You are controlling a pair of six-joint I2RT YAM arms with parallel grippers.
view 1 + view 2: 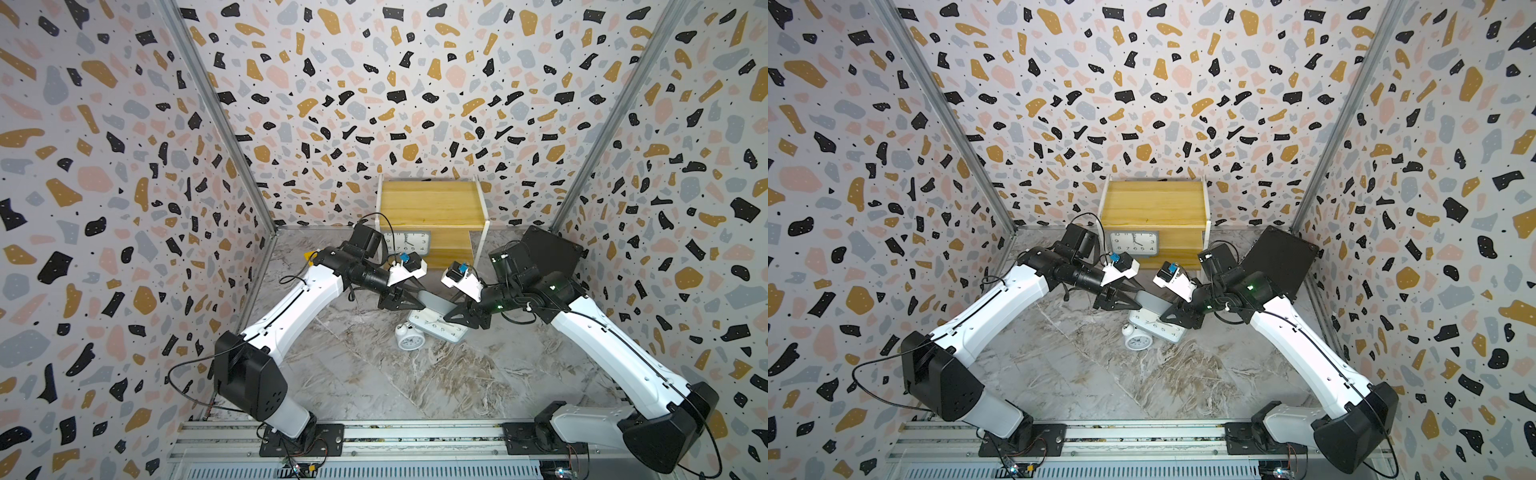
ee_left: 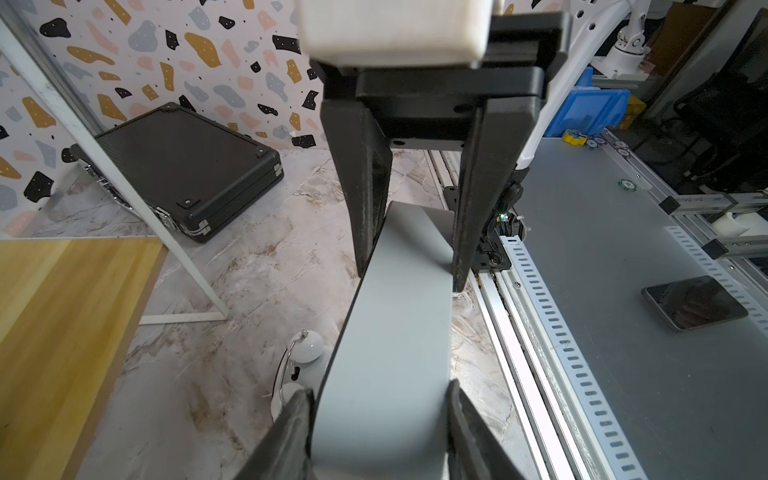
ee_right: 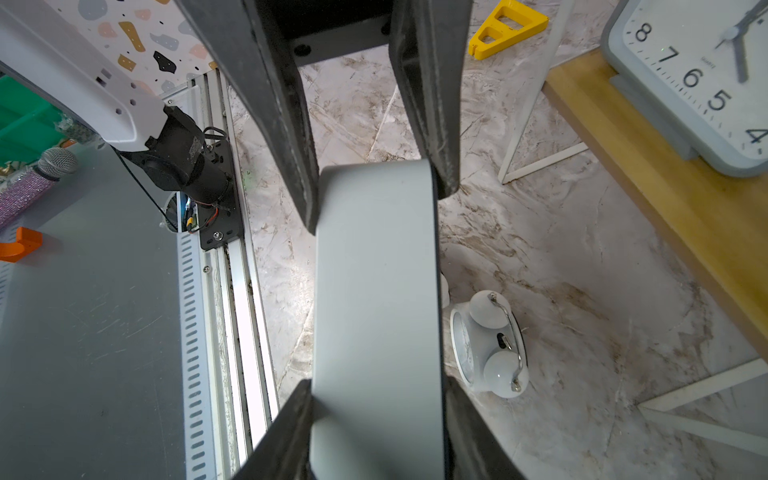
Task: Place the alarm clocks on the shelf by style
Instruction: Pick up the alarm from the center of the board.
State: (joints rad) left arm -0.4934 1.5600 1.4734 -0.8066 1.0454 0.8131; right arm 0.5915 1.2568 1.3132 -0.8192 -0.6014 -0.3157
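Light wooden two-tier shelf with white frame (image 1: 432, 203) at rear of marble-patterned bench (image 1: 374, 374); I see grey rectangular clock (image 1: 409, 242) on its lower board. Second grey rectangular clock (image 1: 438, 328) in front of shelf, left gripper (image 1: 419, 297) and right gripper (image 1: 452, 313) each clamped on opposite ends. Small round white twin-bell clock (image 1: 409, 338) just beside it.

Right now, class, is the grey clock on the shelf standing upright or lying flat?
Upright: the grey clock stands on its bottom edge on the lower board of the shelf, dial facing forward.
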